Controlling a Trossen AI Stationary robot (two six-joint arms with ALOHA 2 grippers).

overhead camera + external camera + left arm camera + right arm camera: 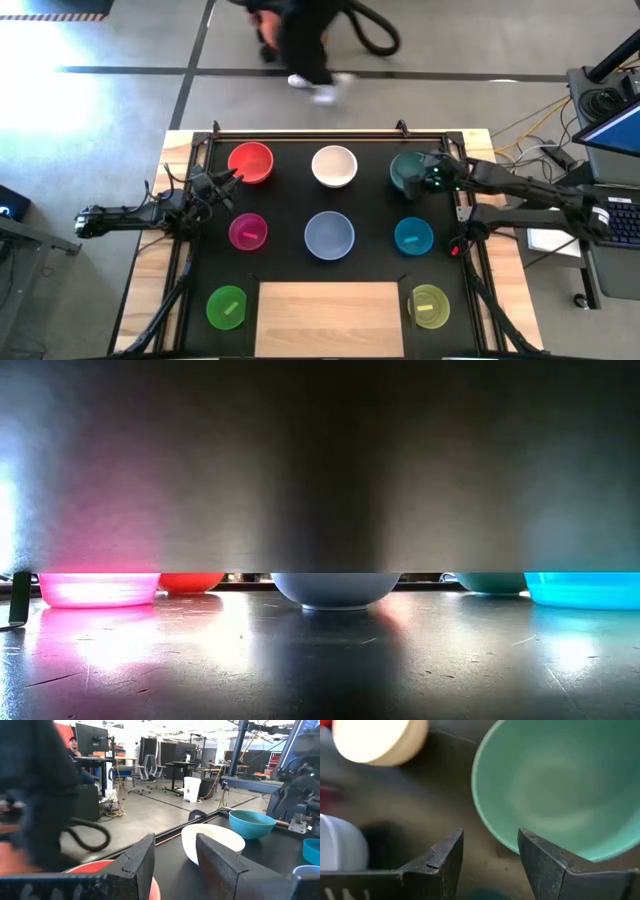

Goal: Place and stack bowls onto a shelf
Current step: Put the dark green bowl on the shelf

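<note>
Teal bowl [560, 785] sits mouth-up beside the right hand [490, 865], fingers spread, empty.

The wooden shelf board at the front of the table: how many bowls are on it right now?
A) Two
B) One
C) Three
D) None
D: in the high view the shelf shows only bare wood, while the green bowl and the yellow-green bowl sit on the black mat on either side of it, not on it.
</note>
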